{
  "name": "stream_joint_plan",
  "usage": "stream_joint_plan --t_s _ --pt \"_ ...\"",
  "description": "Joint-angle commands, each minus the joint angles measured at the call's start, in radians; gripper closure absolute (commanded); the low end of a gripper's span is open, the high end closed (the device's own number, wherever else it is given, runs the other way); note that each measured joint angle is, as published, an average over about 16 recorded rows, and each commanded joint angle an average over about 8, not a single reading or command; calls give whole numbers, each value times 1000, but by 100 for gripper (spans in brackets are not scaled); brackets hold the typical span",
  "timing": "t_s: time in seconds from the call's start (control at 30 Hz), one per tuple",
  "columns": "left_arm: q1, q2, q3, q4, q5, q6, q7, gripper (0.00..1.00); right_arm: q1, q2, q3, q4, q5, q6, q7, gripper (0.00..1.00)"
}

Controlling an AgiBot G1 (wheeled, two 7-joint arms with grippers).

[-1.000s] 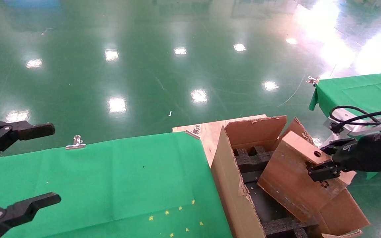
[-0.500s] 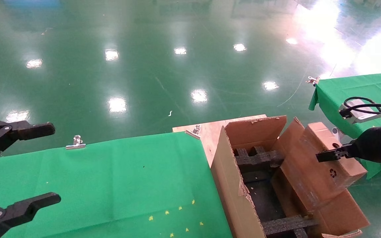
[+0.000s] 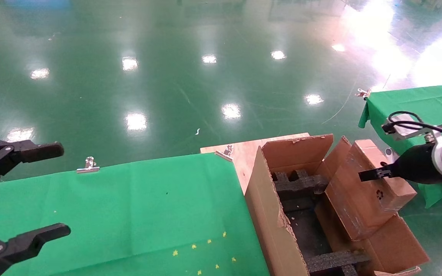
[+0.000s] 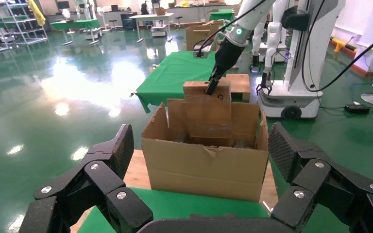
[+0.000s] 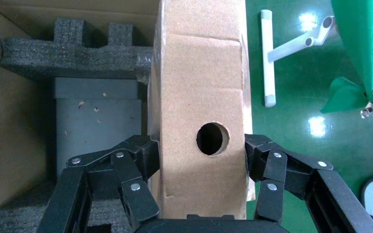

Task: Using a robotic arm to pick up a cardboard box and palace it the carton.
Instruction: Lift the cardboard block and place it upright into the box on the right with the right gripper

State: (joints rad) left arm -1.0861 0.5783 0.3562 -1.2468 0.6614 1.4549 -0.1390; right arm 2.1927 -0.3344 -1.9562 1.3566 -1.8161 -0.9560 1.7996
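Cardboard box (image 3: 363, 191) clamped on its narrow holed edge by right gripper (image 5: 201, 160), now steeper and shifted toward carton (image 3: 271, 214) interior (lower end inside, against right wall). Insertion progressing. Left gripper (image 3: 21, 191) idle, spread wide.

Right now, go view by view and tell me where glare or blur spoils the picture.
Head view: bright lamp glare on the green floor, washed out at far right. Left wrist view: glare patches on the floor, close left gripper soft. Right wrist view: cardboard box evenly lit, small floor reflections beside it.
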Motion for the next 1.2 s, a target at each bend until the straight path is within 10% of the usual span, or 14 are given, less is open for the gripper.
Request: stream_joint_plan --t_s 0.03,1.2 --pt "0 0 0 0 0 0 0 0 -10 -5 -4 1 -4 12 7 100" --pt "0 0 0 0 0 0 0 0 -318 -108 -85 -33 -293 320 318 100"
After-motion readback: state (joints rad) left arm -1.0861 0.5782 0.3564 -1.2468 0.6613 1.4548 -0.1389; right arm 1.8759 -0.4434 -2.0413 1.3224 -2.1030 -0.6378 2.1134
